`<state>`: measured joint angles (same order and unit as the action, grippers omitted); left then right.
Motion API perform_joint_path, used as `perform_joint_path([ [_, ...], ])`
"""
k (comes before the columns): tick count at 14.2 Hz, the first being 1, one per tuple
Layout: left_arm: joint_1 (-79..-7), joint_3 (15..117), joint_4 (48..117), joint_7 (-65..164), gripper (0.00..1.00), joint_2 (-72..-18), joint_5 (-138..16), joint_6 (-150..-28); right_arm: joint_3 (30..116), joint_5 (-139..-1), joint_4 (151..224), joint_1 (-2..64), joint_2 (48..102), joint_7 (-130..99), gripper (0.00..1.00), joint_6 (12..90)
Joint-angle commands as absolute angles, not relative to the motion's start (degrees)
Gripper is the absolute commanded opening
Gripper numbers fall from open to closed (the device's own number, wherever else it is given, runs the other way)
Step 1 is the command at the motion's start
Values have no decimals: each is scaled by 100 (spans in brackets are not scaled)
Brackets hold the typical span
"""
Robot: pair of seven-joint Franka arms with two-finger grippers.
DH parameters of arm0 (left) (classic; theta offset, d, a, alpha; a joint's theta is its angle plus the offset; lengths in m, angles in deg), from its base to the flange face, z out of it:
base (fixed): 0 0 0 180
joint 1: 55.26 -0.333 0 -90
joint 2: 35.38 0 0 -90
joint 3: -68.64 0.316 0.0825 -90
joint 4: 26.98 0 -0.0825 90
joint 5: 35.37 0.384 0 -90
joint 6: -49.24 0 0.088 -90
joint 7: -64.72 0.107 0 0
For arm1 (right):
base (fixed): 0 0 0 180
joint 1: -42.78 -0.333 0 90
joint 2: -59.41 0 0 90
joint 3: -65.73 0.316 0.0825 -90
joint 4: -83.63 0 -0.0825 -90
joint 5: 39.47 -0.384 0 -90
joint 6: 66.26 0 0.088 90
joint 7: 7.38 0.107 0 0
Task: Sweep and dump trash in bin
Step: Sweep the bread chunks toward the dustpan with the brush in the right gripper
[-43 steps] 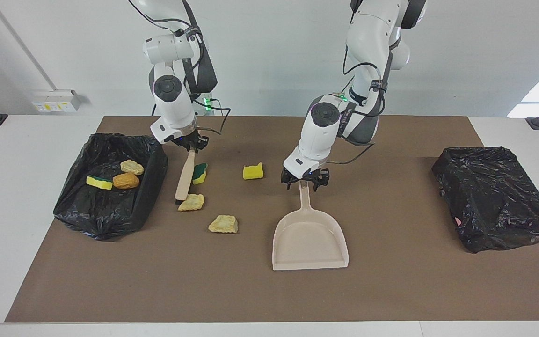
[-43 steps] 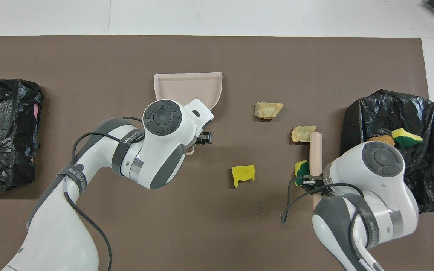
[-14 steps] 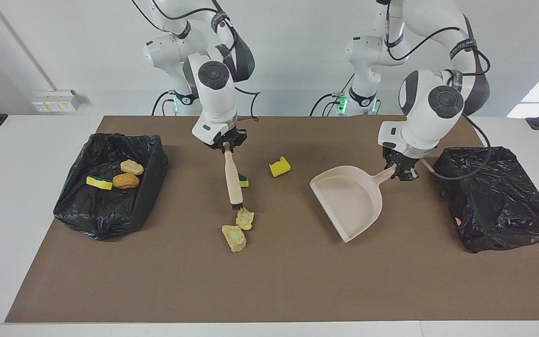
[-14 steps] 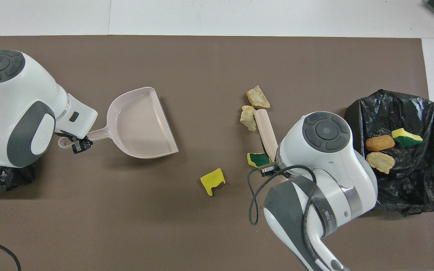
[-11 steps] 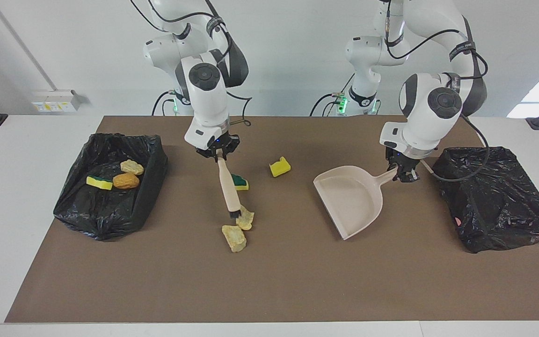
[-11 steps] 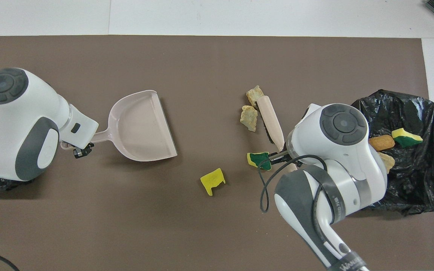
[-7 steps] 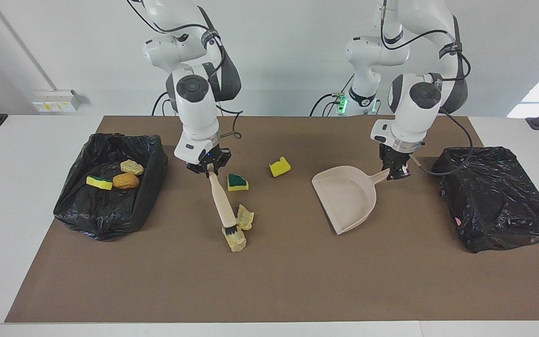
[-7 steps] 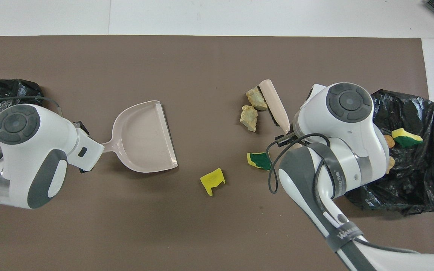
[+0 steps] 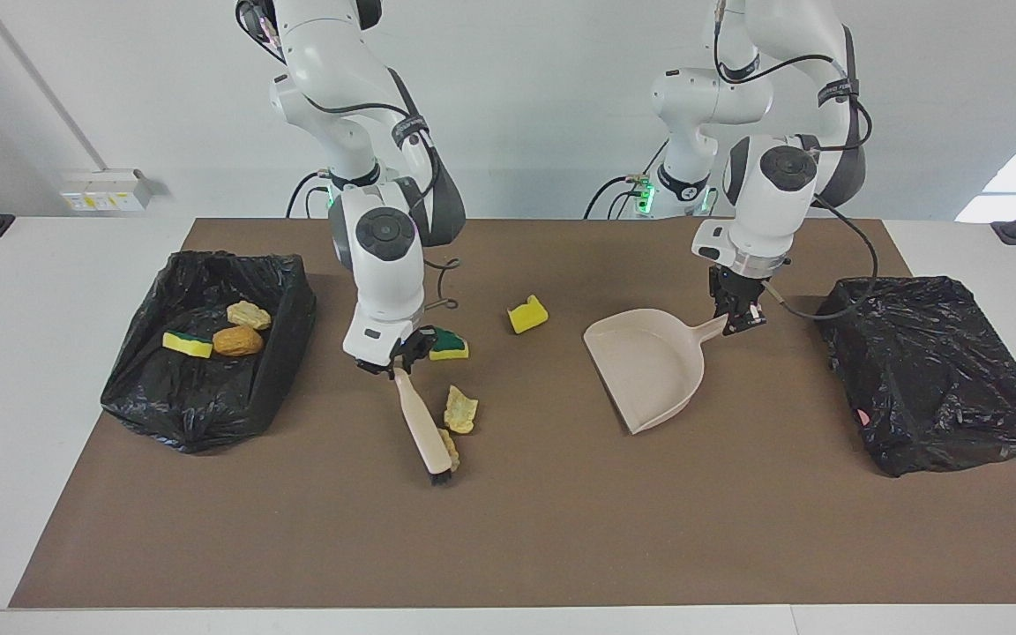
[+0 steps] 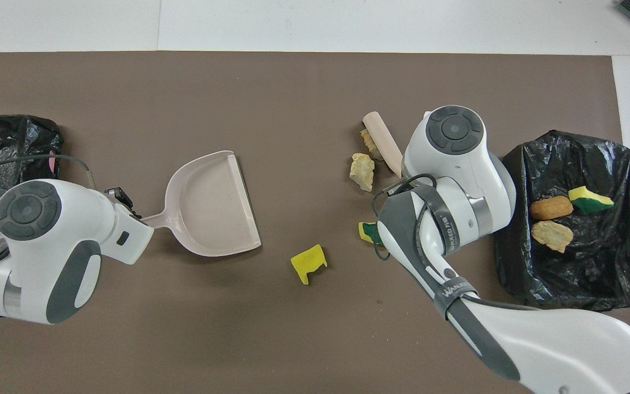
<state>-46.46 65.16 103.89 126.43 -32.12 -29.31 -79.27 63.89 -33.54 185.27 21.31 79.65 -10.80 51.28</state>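
Right hand (image 9: 394, 355) is clamped tight on the top of the brush (image 9: 421, 426), which slants down from it to the brown mat (image 9: 561, 529), bristles touching down at the low end. Just beside the brush shaft, a pale beige chunk (image 9: 460, 410) sits on the mat, and a second beige chunk (image 9: 449, 445) is tucked against the bristle end, partly hidden. Right next to that hand lies the green-and-yellow chunk (image 9: 448, 344), and a little toward the left arm's end from it, the yellow chunk (image 9: 527, 314). Off toward the right arm's end of the tabletop (image 9: 49, 291), the black-lined bin (image 9: 208, 353) has three chunks (image 9: 217, 332) in it.

Left hand (image 9: 740, 310) is closed on the handle of the dustpan (image 9: 649, 362), which hangs down from it, its open lip tipped toward the brush. A second black bin (image 9: 931, 370) sits near this hand, toward the left arm's end.
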Motion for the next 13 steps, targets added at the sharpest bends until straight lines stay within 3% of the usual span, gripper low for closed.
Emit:
perform_joint_path([
  [1,-4577,6548,10662,12572,0,-3036,-2834,-8039,6493,-3367,18663,1915,7788,-1439,0,4879],
  [7,-4472,6539,10706,12177,0,-3089,-2887,-7934,6985,-4438,18646,1817,7656,-1944,0,4835],
  [13,-4402,6539,10706,12176,0,-3089,-2887,-7934,7004,-4607,18865,2089,6954,-319,0,4071],
])
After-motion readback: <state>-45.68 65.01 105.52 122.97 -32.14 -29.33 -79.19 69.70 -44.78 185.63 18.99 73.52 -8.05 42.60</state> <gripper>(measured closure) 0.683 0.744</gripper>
